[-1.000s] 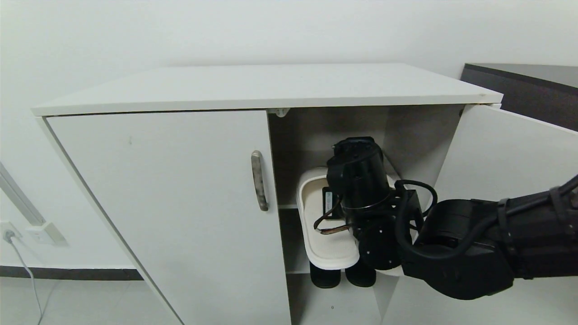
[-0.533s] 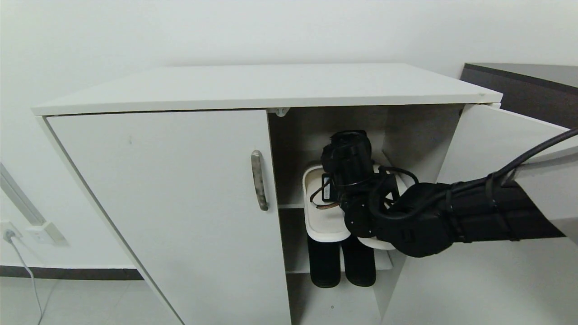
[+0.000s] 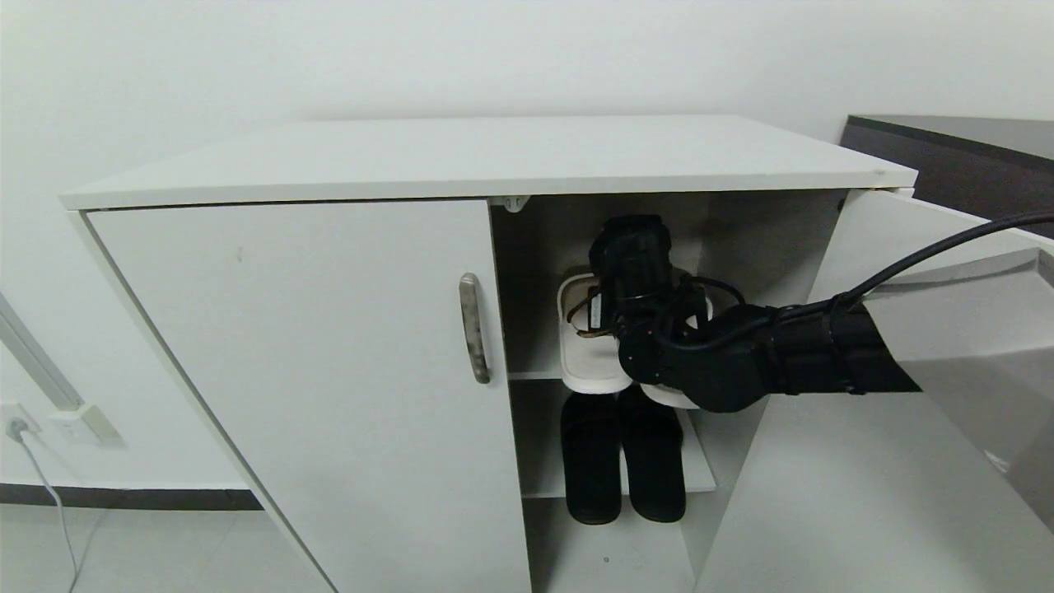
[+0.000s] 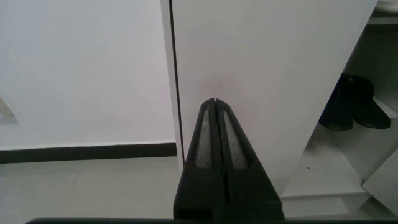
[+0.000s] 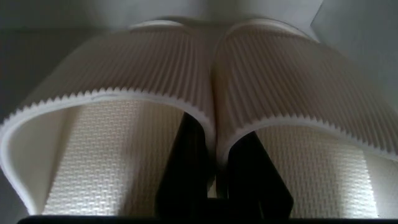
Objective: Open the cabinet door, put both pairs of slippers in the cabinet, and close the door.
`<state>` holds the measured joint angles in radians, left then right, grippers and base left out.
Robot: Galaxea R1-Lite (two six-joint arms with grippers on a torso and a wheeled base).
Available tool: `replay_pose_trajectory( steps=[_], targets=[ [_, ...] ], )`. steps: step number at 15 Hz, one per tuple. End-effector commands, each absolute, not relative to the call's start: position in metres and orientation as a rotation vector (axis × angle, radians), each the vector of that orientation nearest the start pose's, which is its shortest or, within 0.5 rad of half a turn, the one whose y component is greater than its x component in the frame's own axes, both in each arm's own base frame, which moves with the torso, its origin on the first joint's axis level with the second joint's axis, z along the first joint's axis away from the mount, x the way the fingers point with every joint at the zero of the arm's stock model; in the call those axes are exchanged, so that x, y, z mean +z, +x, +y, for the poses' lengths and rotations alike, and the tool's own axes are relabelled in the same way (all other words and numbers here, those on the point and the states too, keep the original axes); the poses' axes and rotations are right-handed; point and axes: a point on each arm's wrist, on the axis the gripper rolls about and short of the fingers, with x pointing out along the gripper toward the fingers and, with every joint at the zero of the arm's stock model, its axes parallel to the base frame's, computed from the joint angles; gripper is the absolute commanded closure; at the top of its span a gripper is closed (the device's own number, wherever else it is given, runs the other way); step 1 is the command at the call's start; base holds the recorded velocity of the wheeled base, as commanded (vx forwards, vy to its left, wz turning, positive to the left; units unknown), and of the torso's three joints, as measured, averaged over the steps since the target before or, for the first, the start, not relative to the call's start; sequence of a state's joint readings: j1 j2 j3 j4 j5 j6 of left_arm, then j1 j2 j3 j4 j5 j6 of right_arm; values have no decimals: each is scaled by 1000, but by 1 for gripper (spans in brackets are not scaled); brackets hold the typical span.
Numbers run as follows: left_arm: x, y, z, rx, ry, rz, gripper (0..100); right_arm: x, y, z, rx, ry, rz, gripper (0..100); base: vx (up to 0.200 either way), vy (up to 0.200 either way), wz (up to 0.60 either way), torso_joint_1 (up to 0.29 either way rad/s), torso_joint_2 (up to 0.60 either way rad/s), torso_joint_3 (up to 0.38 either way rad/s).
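- Right end effector (image 5: 214, 163) is clamped on the white slippers (image 5: 155, 93). One dark finger sits inside each slipper, and the two adjoining strap edges are pinched between them.
- In the head view those fingers are hidden behind the arm's (image 3: 741, 362) black wrist, center right of the frame. The wrist also covers the right-hand slipper and most of both straps.
- White slippers sit side by side in the upper compartment of the cabinet (image 3: 461, 156), soles roughly level. Their heels stick out past the front edge of the upper shelf (image 3: 527, 375). I cannot tell whether they rest on it.
- Left end effector (image 4: 214, 109) has its fingers pressed together with nothing between them. It hangs in front of the closed left door (image 3: 288, 371), apart from it.
- Black slippers (image 3: 622, 457) lie paired on the lower shelf (image 3: 700, 473), heels just over its front edge. Their toes are lost in shadow under the white pair.
- Right door (image 3: 865, 494) stands swung open at lower right and is cut off by the frame's edges. The arm passes between it and the left door's edge.
- Handle (image 3: 472, 328) sits by that edge, just left of the opening.
- Room remains above the white slippers, up to the cabinet's top.
- Cable (image 3: 947, 247) runs off at upper right.
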<state>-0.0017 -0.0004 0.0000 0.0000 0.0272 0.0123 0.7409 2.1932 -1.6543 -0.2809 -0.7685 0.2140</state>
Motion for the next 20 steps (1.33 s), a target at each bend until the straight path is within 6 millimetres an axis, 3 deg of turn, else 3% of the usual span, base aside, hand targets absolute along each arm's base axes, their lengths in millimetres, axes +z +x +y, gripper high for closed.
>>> replay_pose_trajectory(
  steps=[1, 5, 14, 15, 20],
  targets=[
    [75, -23, 1, 26, 12, 0, 100, 196, 353, 296, -40, 40, 186, 100, 0, 0, 0, 0, 0, 0],
    [75, -23, 1, 26, 12, 0, 100, 198, 355, 295, -12, 38, 197, 100, 0, 0, 0, 0, 0, 0],
    [75, -23, 1, 28, 12, 0, 100, 181, 364, 296, -19, 16, 226, 100, 0, 0, 0, 0, 0, 0],
    [75, -23, 1, 28, 12, 0, 100, 181, 364, 296, -19, 16, 226, 0, 0, 0, 0, 0, 0, 0],
    [75, -23, 1, 28, 12, 0, 100, 176, 355, 299, -9, -6, 245, 0, 0, 0, 0, 0, 0, 0]
  ],
)
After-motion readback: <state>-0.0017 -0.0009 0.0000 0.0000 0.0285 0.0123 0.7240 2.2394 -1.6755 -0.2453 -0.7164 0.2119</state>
